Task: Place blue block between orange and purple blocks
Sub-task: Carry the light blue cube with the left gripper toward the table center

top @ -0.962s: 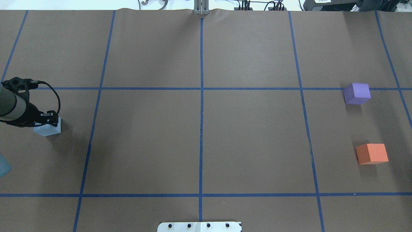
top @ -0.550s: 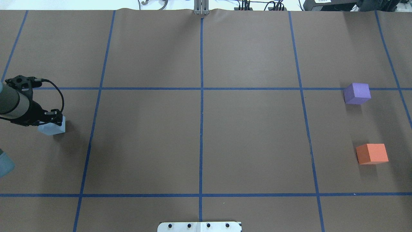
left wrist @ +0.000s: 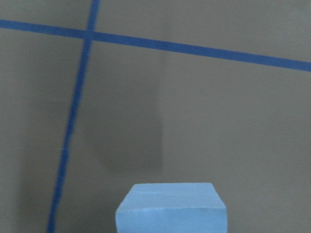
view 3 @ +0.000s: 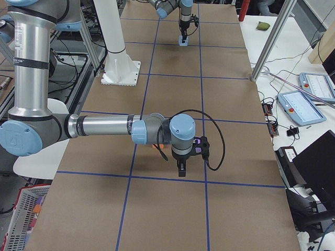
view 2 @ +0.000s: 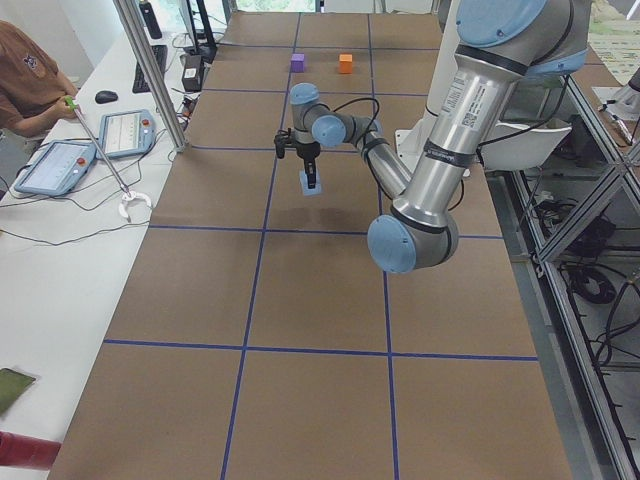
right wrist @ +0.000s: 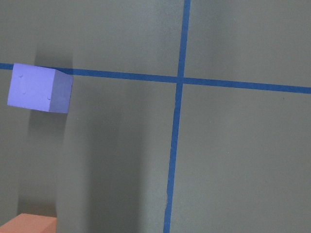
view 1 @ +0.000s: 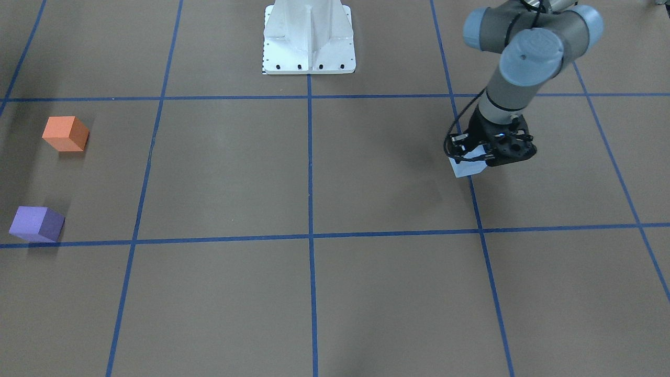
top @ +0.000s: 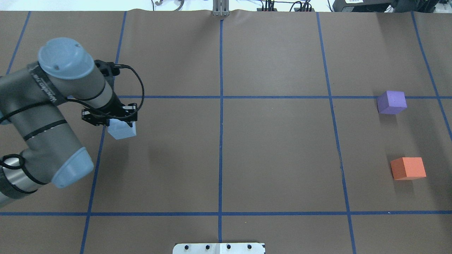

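Observation:
My left gripper [top: 118, 121] is shut on the light blue block [top: 122, 129] and holds it well above the table, near the left grid line. The same block shows in the front view [view 1: 467, 167] and at the bottom of the left wrist view [left wrist: 171, 208]. The purple block [top: 391, 102] and the orange block [top: 408, 168] sit apart at the far right, purple farther from me. Both show in the right wrist view, purple [right wrist: 39, 88] and orange [right wrist: 29, 224]. My right gripper [view 3: 180, 170] shows only in the exterior right view, high over the table; I cannot tell its state.
Blue tape lines [top: 220, 123] divide the brown table into squares. The white robot base [view 1: 309, 42] stands at the near middle edge. Beside the table, a bench holds tablets [view 2: 60, 165] and a seated person [view 2: 25, 80] is there.
My left arm has swung right and slightly away from me with the blue block, from the table's far left edge to just past the first grid line. The purple and orange blocks have not moved.

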Tool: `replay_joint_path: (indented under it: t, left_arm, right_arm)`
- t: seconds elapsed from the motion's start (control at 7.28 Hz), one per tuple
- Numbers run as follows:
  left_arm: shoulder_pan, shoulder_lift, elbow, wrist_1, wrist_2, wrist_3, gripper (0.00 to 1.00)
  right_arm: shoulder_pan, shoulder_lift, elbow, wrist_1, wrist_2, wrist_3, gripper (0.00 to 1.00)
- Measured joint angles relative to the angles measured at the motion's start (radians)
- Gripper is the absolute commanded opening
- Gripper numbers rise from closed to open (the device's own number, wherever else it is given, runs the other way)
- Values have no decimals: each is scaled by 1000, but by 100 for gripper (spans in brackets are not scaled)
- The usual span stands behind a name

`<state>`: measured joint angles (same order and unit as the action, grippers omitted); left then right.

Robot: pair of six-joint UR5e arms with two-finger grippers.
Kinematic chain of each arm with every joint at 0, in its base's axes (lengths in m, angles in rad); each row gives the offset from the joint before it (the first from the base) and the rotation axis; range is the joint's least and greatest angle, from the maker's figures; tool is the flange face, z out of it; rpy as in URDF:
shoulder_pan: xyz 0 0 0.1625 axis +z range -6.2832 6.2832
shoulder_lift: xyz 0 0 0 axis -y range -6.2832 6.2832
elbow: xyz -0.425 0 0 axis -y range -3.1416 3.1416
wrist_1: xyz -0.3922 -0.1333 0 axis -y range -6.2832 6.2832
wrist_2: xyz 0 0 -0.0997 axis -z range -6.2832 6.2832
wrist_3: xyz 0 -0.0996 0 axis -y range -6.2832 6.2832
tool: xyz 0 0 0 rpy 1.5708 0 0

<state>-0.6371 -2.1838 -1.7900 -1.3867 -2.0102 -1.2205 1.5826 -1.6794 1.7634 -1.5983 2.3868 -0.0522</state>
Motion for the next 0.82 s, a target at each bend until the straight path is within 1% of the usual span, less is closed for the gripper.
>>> replay_joint_path:
  t: [0.27, 0.41, 0.55, 0.82]
  left_arm:
    - [74, -215, 195, -3, 84, -18, 0]
    - [87, -301, 297, -29, 101, -19, 0]
    - [93, -344, 374, -87, 108, -20, 0]
    - [98, -367, 474, -205, 123, -17, 0]
  right_arm:
    - [-11, 16, 9, 0, 3, 2, 100]
    - [-13, 14, 8, 2, 6, 2, 100]
    - [-14, 9, 9, 4, 9, 2, 100]
    - [-15, 2, 9, 5, 17, 1, 100]
